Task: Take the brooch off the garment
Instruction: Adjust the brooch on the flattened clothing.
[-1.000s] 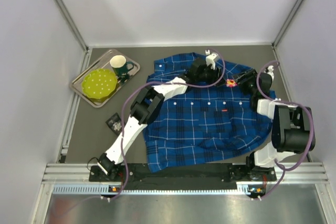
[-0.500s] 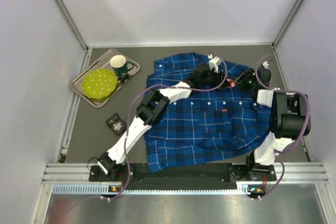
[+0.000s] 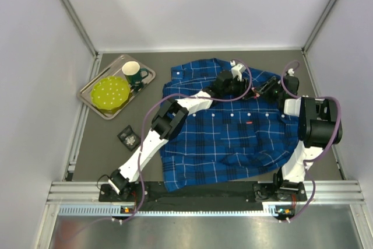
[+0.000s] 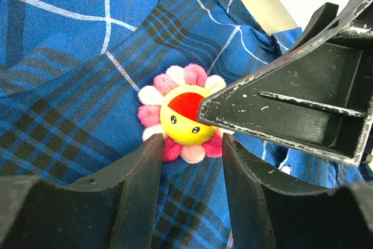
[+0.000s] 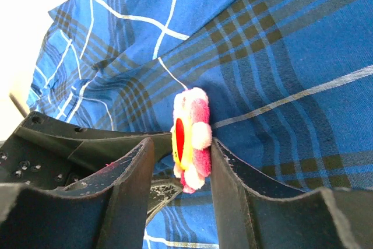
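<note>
Plush brooch (image 5: 189,144) now straddled by narrowing right tool (image 5: 182,147), grip unconfirmed. Left tool (image 4: 191,144) half-open on shirt (image 4: 70,86). Pull next.

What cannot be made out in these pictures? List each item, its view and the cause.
- Brooch fastening: both wrist views, hidden behind the flower.
- Its right petals: left wrist view, covered by a finger of the right gripper.
- Small black object: top view, too small to identify.

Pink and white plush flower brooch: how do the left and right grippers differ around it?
The right gripper straddles the flower brooch edge-on, one finger each side. The left gripper faces its yellow face, tips reaching only its lower petals, blue plaid shirt filling the gap. Both stand open.
</note>
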Controlling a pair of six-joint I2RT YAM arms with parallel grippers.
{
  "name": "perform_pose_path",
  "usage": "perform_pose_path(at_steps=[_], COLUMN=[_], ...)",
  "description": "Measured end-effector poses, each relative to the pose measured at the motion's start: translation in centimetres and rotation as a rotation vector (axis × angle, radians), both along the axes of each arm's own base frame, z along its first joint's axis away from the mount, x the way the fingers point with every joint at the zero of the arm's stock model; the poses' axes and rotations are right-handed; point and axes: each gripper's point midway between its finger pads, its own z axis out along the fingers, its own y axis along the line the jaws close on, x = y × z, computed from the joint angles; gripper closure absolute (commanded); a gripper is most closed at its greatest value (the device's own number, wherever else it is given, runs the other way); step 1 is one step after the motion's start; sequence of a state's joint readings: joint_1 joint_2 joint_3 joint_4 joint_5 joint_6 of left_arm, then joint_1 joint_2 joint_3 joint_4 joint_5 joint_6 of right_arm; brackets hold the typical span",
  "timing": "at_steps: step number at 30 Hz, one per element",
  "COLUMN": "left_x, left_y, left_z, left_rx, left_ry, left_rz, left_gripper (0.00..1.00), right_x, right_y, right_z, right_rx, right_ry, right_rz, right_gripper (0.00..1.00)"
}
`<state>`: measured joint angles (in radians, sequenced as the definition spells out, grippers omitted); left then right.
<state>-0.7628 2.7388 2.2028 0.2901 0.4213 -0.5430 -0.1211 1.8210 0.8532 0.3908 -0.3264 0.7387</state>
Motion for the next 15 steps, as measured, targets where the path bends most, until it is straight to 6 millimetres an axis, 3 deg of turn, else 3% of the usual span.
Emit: perform_pose_path(at_steps=[10, 12, 15], left_x=[0.0, 0.1, 0.0], left_y=[0.0, 0.1, 0.1], left_z=[-0.1, -0.1, -0.2], left_rx=[0.004, 0.007, 0.006], left_ry=[-0.001, -0.004, -0.01], left_rz=[0.002, 0.005, 0.003], left_gripper=[0.5, 0.47, 0.34], right_x=[0.8, 0.8, 0.8], right_y=[0.6, 0.8, 1.4], right_z=[0.8, 0.8, 0.9], right_rx=[-0.038, -0.053, -0.074], right_ry=[-0.049, -0.054, -0.064], right_rz=[0.047, 0.055, 0.078], right_gripper=[0.6, 0.59, 0.58])
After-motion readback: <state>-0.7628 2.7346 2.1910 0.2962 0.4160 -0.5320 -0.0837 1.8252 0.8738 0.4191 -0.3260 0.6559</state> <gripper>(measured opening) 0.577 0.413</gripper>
